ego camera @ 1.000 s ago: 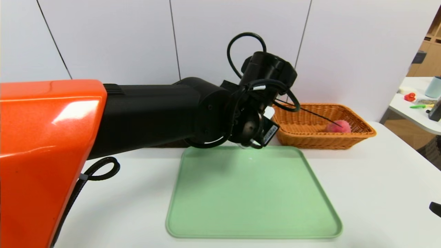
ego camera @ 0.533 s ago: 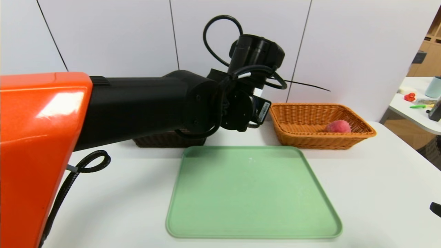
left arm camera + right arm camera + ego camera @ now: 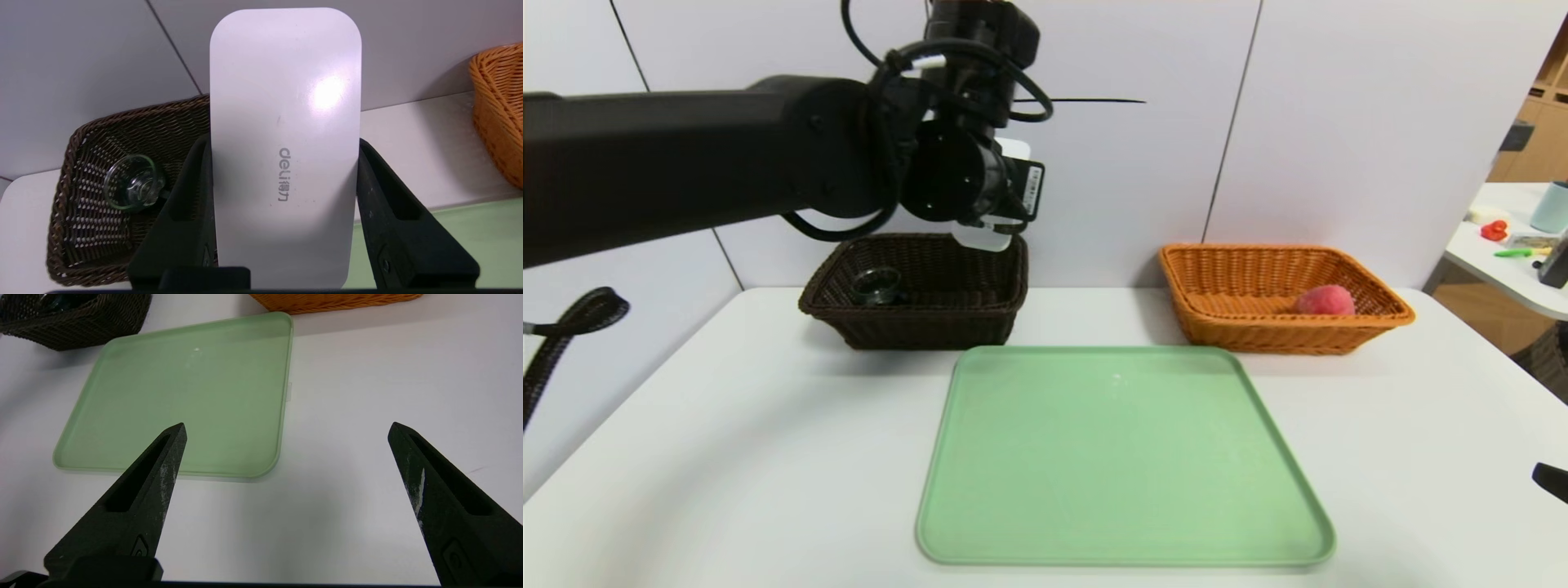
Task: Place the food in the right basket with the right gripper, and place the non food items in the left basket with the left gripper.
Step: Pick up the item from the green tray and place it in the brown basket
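Left wrist view, white device printed "deli", clamped by left end effector

Black fingers clamp white device above dark basket.

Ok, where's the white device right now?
The white device is clamped in the left tool, held up in the air over the near right corner of the dark brown basket, on the head view's left, with the glass cup inside.
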### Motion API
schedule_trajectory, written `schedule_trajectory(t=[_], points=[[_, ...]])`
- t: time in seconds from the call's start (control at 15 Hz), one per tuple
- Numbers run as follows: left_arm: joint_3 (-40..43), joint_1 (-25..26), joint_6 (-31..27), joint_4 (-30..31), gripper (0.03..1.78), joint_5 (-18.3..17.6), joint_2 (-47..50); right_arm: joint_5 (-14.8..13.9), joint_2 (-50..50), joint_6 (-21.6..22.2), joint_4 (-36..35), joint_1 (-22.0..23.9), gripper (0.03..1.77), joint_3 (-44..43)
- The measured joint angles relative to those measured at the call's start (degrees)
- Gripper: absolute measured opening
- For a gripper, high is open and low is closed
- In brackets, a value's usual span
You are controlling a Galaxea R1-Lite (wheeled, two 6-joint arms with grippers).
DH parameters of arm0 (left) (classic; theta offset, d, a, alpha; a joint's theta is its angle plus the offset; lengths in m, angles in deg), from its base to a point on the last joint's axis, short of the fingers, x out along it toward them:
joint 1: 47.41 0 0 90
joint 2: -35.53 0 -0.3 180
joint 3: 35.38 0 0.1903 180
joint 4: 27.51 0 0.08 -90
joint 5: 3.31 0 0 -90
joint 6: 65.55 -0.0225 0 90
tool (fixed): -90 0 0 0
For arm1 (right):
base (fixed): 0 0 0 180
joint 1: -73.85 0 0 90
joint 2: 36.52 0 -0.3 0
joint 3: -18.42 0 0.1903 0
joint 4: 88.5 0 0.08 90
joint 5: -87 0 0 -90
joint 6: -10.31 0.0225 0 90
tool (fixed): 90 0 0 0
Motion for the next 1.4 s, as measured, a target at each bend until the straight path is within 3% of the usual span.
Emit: schedule_trajectory(t=[0.2,0.6,1.13,1.4], points=[[4.0,2.8,1.8,-6.6,0.97,-1.7,5.4,-0.2,3.5,-3.4,-2.8,0.0,1.70,-1.2],[18.8,7.4,1.3,-13.2,0.97,-1.6,17.3,-0.1,11.7,-8.7,-2.3,0.1,1.70,-6.3],[15.7,12.3,1.3,-10.3,0.97,-2.5,18.3,0.0,16.6,-9.3,-2.2,0.0,1.70,-8.7],[14.8,14.4,1.9,-0.5,0.97,-2.6,13.5,0.0,16.7,-9.2,-2.1,0.0,1.70,-8.8]])
